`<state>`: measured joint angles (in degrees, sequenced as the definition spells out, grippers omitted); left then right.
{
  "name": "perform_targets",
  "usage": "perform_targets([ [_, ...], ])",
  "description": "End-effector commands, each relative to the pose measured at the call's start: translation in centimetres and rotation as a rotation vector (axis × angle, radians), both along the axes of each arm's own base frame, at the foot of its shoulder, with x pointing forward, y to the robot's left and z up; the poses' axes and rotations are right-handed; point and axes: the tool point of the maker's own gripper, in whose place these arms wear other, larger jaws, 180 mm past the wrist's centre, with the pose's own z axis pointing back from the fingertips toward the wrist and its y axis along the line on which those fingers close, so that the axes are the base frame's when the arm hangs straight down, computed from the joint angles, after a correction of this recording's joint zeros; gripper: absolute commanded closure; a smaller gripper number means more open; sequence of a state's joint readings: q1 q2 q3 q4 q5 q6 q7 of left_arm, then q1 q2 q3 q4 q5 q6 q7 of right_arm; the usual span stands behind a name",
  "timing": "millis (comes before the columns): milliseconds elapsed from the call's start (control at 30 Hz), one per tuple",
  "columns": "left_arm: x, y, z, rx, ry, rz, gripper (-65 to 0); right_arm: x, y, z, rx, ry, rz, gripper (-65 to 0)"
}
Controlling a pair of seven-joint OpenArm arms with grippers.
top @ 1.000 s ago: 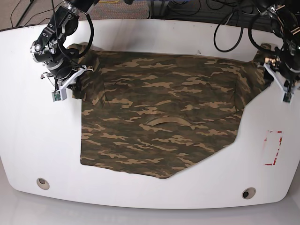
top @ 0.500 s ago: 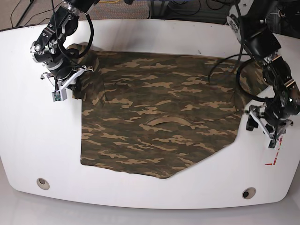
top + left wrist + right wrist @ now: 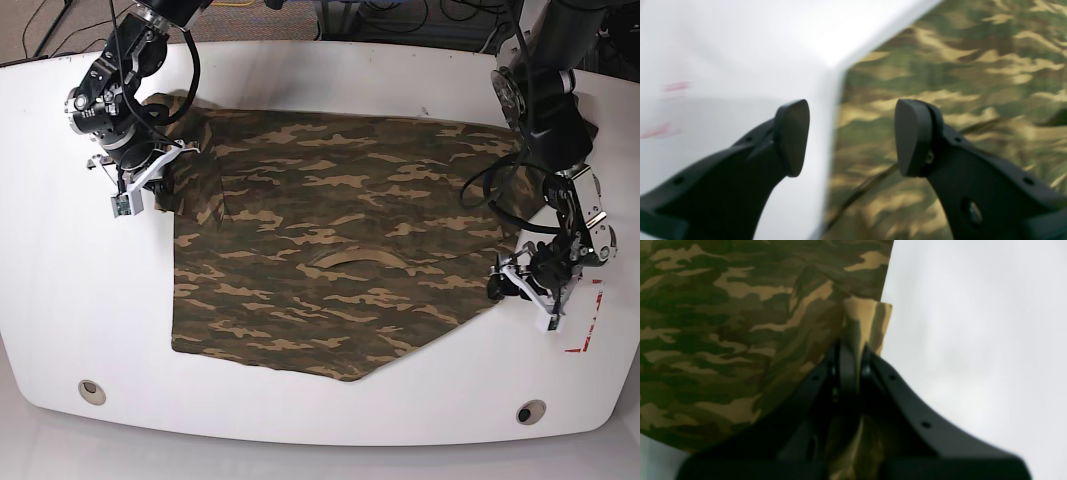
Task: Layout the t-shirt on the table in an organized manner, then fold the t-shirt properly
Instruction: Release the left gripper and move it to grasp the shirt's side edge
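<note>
Jaws of the right gripper (image 3: 850, 350) clamped on a sleeve of the t-shirt (image 3: 340, 260); left gripper (image 3: 851, 136) jaws apart above its edge on the white surface (image 3: 60, 300).

T-shirt (image 3: 740, 340) fold in right pincer (image 3: 851, 356)

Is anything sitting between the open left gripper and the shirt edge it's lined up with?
Nothing visible does. The left gripper is open with its jaws straddling the edge of the t-shirt, one fingertip over bare table, the other over cloth. The right gripper is shut on the t-shirt.
</note>
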<state>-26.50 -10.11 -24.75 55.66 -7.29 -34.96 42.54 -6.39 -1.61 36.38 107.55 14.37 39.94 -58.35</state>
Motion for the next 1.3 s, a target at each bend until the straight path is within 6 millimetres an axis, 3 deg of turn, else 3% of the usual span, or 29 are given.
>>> perform_targets([
  [0, 1.2, 0.5, 0.7, -0.029, -0.054, 0.021, -37.9, 0.9, -0.2, 1.4, -0.005, -0.058, 0.002, 0.0],
  [167, 1.5, -0.5, -0.9, -0.073, -0.050, 0.017, -37.9, 0.9, -0.2, 1.4, -0.005, -0.058, 0.002, 0.0],
  [600, 1.1, 1.7, -3.0, -0.098, -0.013, 0.114, -37.9, 0.8, -0.2, 1.4, -0.005, -0.058, 0.001, 0.0],
  [800, 1.8, 2.1, -1.2, -0.070, -0.051, 0.102, -37.9, 0.8, -0.2, 1.5, -0.004, -0.059, 0.001, 0.0],
  [1000, 2.8, 3.1, 2.4, 0.001, -0.112, 0.085, -37.9, 0.8, -0.1, 1.4, -0.002, -0.056, 0.000, 0.0],
  [1267, 2.2, 4.9, 3.4, 0.055, -0.120, 0.092, -37.9, 0.9, -0.1, 1.4, -0.002, -0.059, 0.000, 0.0],
])
